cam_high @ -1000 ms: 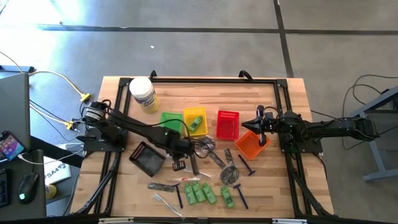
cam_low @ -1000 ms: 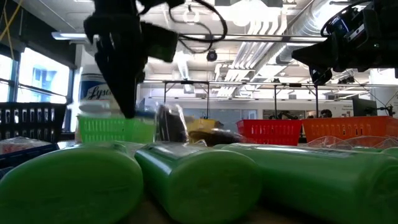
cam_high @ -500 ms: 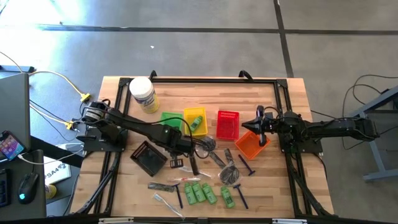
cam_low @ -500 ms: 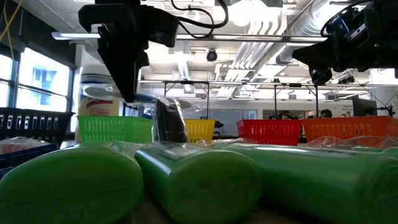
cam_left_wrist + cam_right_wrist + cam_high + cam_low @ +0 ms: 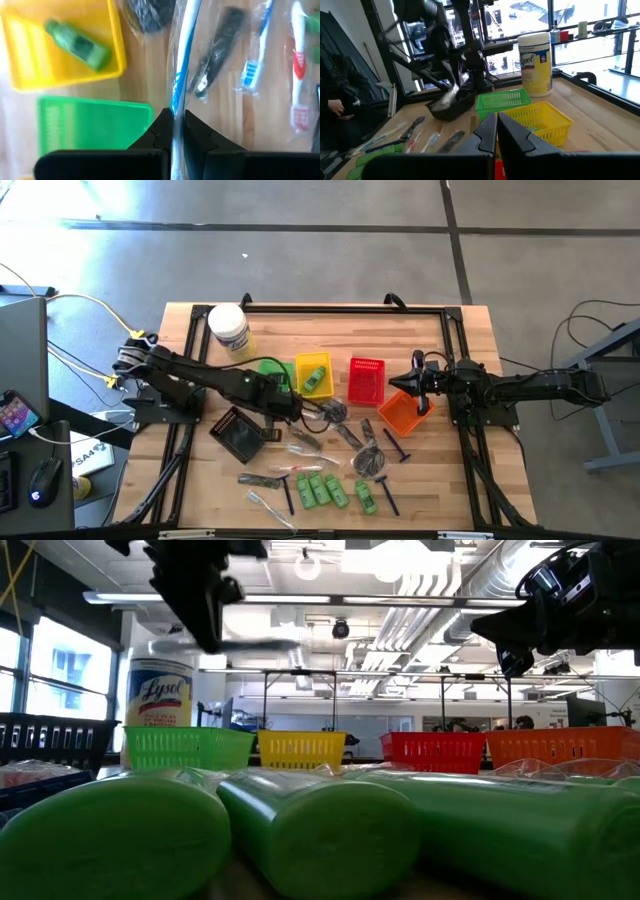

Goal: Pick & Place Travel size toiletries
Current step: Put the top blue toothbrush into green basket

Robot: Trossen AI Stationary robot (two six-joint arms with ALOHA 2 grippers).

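Since a second ago, left hand has lifted off the table toward 10 o'clock, clamped on a clear-wrapped toothbrush, presumably to carry it over the baskets; right hand idles together at 3 o'clock (holding nothing). Yellow basket holds one green bottle; green basket looks empty
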